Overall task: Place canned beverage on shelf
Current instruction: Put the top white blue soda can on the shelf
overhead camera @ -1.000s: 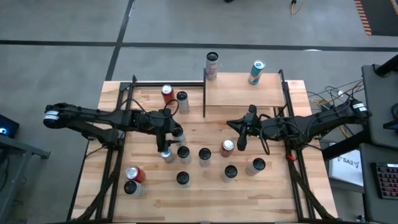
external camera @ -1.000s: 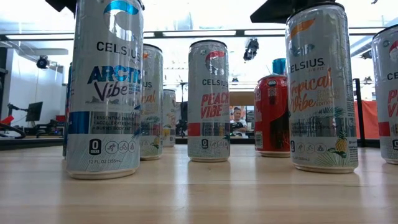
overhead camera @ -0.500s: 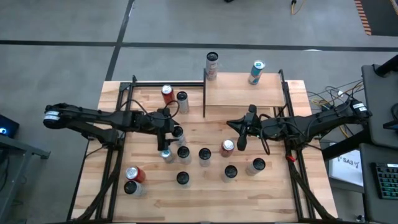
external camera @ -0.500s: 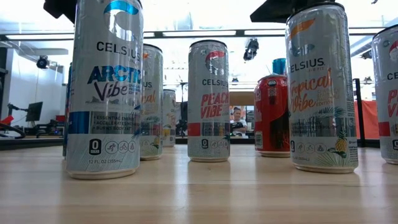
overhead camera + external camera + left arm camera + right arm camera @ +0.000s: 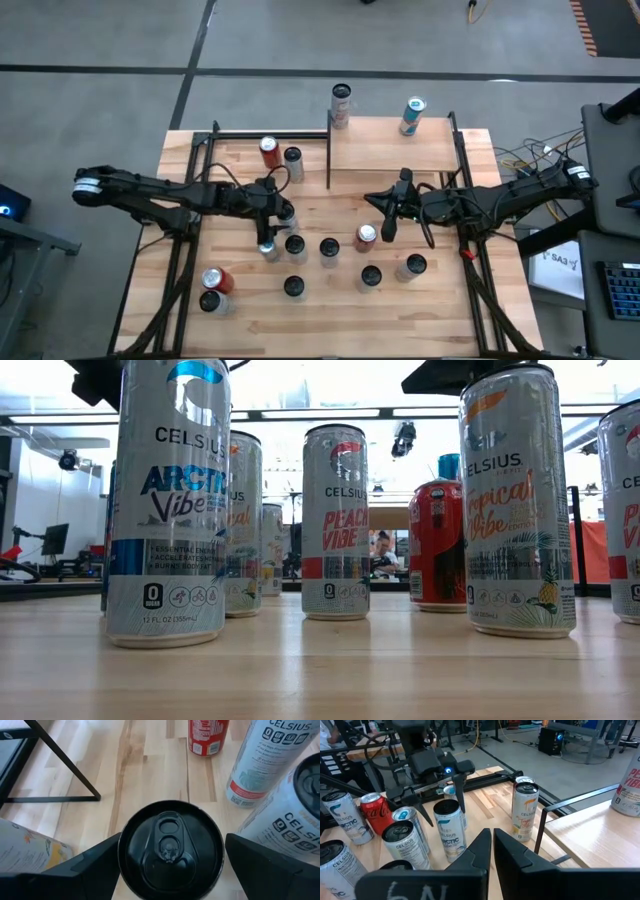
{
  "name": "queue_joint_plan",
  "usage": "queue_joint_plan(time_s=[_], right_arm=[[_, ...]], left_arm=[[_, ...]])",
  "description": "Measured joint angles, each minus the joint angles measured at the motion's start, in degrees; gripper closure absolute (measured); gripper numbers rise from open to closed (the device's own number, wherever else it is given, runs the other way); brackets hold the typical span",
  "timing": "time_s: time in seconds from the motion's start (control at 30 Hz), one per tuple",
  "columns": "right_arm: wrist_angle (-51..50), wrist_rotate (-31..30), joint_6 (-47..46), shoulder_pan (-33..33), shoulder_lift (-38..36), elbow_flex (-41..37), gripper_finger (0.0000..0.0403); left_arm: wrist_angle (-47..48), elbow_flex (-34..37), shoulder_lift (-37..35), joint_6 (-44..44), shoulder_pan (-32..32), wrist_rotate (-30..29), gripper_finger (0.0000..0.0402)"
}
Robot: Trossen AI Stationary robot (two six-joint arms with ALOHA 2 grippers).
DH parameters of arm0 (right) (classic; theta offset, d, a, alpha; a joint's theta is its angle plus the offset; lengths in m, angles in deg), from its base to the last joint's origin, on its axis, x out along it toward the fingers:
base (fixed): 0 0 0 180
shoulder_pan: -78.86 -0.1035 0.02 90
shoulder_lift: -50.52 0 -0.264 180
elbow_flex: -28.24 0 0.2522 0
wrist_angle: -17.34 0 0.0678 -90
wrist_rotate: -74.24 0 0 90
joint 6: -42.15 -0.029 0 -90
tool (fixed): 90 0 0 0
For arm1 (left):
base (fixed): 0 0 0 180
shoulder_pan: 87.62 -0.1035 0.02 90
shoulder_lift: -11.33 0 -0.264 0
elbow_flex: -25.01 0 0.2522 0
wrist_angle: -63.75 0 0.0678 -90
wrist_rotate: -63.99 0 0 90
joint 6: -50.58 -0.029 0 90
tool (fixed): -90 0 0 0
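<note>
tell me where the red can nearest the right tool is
In the high view the red can stands at table centre-right, just left of the shut right tool, below the shelf.

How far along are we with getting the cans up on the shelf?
Done: two cans stand on the shelf. In hand: the left gripper has open jaws straddling a black-topped can, not yet closed. Left: about a dozen cans remain on the table. The right gripper waits shut at mid-table.
</note>
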Motion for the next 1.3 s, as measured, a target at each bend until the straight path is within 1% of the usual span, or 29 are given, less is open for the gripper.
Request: queue_joint_plan(time_s=[0.1, 0.27, 0.3, 0.43, 0.57, 0.8, 1.03, 1.13, 1.3], right_arm=[[0.0, 0.0, 0.0, 0.0, 0.0, 0.0, 0.0391], [0.0, 0.0, 0.0, 0.0, 0.0, 0.0, 0.0391], [0.0, 0.0, 0.0, 0.0, 0.0, 0.0, 0.0391], [0.1, 0.0, 0.0, 0.0, 0.0, 0.0, 0.0391], [1.7, 0.0, 0.0, 0.0, 0.0, 0.0, 0.0391], [7.3, 0.0, 1.5, 0.0, 1.9, 0.1, 0.0391], [15.8, 0.6, 6.2, 0.3, 6.3, 0.1, 0.0391], [19.5, 3.2, 7.6, 1.1, 7.9, 0.1, 0.0391], [23.5, 8.2, 8.5, 3.4, 10.6, 0.4, 0.0391]], left_arm=[[-0.2, -0.2, 0.6, 0.4, 0.0, 0.0, 0.0097], [-0.2, -0.2, -0.1, 0.3, 0.0, 0.0, 0.0157], [0.0, -0.2, -0.4, 0.3, 0.0, 0.0, 0.0161], [0.4, -0.3, -2.5, 0.1, 0.0, 0.0, 0.0161], [3.5, -2.3, -5.0, -1.6, 0.0, 0.0, 0.0161], [11.9, -12.7, -8.4, -9.0, 0.0, 0.5, 0.0161], [16.7, -23.4, -9.4, -15.7, 0.0, 6.5, 0.0161], [17.5, -26.7, -9.1, -16.8, 0.0, 8.1, 0.0161], [17.6, -29.4, -8.3, -17.3, 0.0, 8.2, 0.0161]])
